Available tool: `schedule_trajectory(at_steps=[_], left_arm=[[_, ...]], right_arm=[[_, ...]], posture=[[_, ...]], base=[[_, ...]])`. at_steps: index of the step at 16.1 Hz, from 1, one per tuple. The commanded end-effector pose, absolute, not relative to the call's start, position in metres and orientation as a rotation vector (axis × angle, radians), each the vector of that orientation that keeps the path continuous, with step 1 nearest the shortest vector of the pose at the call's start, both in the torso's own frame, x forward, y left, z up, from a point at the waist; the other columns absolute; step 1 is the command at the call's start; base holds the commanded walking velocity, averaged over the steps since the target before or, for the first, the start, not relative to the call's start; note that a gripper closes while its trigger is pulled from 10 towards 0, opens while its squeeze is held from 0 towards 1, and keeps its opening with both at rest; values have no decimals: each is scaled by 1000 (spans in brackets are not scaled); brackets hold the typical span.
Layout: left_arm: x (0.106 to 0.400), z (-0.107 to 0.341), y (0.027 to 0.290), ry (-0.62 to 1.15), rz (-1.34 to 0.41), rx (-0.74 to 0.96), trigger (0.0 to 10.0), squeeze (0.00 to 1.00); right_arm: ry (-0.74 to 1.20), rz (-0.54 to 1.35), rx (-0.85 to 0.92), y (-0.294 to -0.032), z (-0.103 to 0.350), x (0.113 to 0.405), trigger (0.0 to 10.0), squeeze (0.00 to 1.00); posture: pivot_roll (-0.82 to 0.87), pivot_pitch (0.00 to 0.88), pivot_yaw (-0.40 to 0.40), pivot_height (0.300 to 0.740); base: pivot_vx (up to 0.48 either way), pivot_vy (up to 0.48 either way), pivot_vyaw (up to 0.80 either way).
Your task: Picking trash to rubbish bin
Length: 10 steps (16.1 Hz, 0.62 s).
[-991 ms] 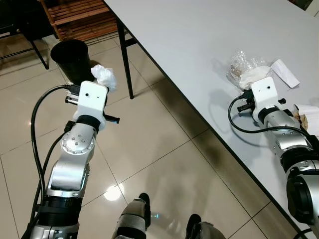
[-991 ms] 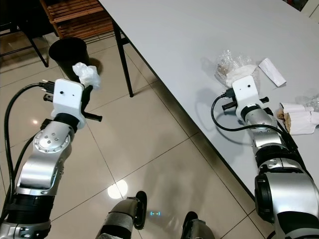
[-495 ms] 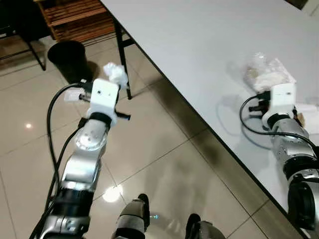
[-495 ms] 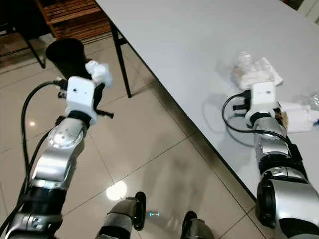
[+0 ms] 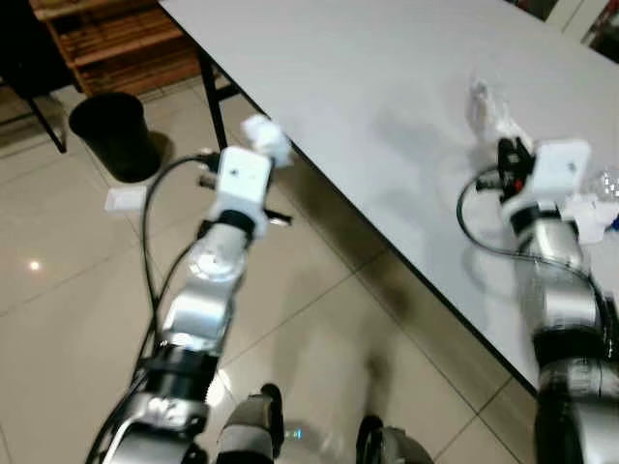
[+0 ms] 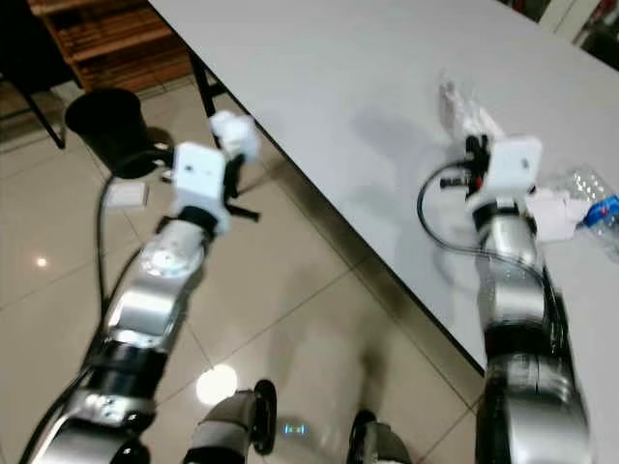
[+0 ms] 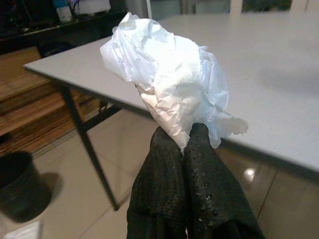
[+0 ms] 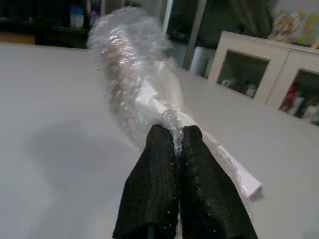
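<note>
My left gripper [image 7: 185, 138] is shut on a crumpled white tissue [image 7: 169, 84], held in the air beside the table's near edge; the tissue [image 5: 266, 135] sits just above the white wrist block. A black rubbish bin [image 5: 114, 133] stands on the floor to the far left, well apart from the tissue. My right gripper [image 8: 175, 144] is shut on a clear plastic bag with white paper inside [image 8: 133, 89], lifted over the grey table [image 5: 368, 87]; the bag [image 6: 462, 104] hangs above the wrist.
A wooden slatted shelf [image 5: 92, 43] stands behind the bin. A small white scrap [image 5: 124, 199] lies on the tiled floor near the bin. White wrappers and a plastic bottle [image 6: 585, 198] lie on the table to the right. A black table leg [image 5: 211, 97] stands between the bin and my left arm.
The camera view has swung, so the whole scene shifted. My right gripper has lifted the plastic bag off the table. The left arm still carries the tissue, now nearer the table edge.
</note>
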State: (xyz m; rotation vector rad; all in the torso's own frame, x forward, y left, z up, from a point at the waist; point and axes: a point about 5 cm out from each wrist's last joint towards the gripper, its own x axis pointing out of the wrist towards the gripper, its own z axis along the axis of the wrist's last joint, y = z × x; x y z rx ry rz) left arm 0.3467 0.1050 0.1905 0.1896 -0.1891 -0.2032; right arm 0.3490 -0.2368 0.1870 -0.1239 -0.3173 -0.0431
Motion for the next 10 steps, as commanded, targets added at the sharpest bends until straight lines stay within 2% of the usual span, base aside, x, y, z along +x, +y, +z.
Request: schedule_trajectory(at_steps=[1,2,4,6,7,8,9,10], left_arm=[[348,193,98,-202,-210,166,0,0],[351,192,93,-198,-213,156,118,0],[353,188,86,-193,-224,156,1529,0],[353,182,78,-187,-263,145,1725,0],[353,181,77,-183,-269,145,2314,0],[354,178,74,-171,-272,142,4510,0],[354,176,71,-161,-276,138,8275,0],[355,174,70,-156,-276,138,9765,0]], right_arm=[[-357,-81,-104,-236,194,337,0,0],[-368,-107,-99,-233,193,321,0,0],[-361,-144,-97,-230,189,295,0,0],[-343,-186,-45,-220,189,264,0,0],[-341,-187,-42,-218,189,260,0,0],[-329,-192,-40,-210,189,249,0,0],[-315,-199,-31,-203,189,240,5608,0],[-307,-207,-24,-200,188,237,10000,0]], posture=[[245,131,-38,740],[220,120,-41,740],[175,110,-39,740],[147,95,-39,740],[137,89,-37,740],[123,81,-35,740],[109,70,-34,740],[99,66,-33,740]], base=[[0,0,0],[0,0,0],[0,0,0],[0,0,0],[0,0,0],[0,0,0],[0,0,0],[0,0,0]])
